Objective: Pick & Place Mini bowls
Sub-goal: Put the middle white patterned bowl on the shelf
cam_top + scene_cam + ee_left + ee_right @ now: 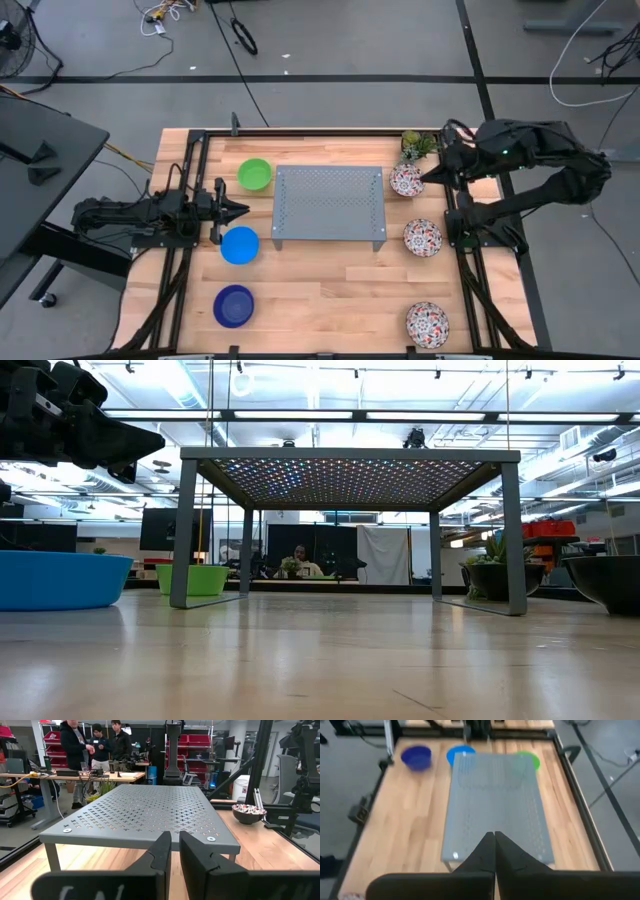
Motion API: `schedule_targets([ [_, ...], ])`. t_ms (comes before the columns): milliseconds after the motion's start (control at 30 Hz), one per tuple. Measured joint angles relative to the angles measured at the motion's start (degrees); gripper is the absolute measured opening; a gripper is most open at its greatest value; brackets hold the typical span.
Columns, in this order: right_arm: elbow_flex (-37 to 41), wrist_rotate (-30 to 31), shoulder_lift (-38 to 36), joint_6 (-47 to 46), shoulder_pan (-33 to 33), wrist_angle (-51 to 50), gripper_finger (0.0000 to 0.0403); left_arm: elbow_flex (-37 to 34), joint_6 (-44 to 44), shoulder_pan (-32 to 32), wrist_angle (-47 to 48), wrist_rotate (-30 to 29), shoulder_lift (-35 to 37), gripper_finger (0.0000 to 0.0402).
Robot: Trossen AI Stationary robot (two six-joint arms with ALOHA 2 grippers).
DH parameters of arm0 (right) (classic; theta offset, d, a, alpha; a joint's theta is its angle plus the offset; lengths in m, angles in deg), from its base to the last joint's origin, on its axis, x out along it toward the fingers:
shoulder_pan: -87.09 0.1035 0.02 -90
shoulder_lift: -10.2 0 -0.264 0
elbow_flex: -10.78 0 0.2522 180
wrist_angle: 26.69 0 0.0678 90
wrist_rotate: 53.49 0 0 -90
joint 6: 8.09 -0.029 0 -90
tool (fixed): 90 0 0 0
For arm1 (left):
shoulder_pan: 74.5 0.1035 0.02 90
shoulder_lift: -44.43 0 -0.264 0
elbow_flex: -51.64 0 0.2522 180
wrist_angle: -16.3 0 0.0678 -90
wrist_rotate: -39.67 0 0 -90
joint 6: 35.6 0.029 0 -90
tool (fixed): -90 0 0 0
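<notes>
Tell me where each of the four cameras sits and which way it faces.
High: overhead, straight down; both arms, table.
Low: table height, level under the grey stand; an arm top left.
Left wrist: across the stand; left gripper slightly parted.
Right wrist: raised, down on stand; right gripper shut.
Shared: the stand, all views.

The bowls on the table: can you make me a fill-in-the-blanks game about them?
1. The bowl farthest from the plant is dark ____.
2. The grey stand has ____ bowls on top of it.
3. The green bowl sits on the ____ arm's side.
4. The right end effector hovers over a ____ bowl.

Missing words: blue; no; left; floral
</notes>
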Motion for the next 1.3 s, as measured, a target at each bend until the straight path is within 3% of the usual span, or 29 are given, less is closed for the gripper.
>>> schedule_targets([
  [300,1.74,-0.26,-0.03,1.24,0.00,-7.81,0.0000,0.02,0.00,0.01,0.01,0.00,-0.01,0.0044],
  [567,11.15,-3.49,-1.86,1.97,0.89,-10.36,0.0000,0.00,0.00,0.00,0.02,0.01,-0.01,0.0044],
  [867,21.90,-4.12,-3.43,0.96,5.96,-10.80,0.0000,0.02,0.00,0.02,0.00,0.02,0.00,0.0044],
  [1300,28.01,-4.08,-3.44,0.98,16.21,-11.76,0.0000,0.01,0.00,0.00,0.01,0.00,-0.01,0.0044],
])
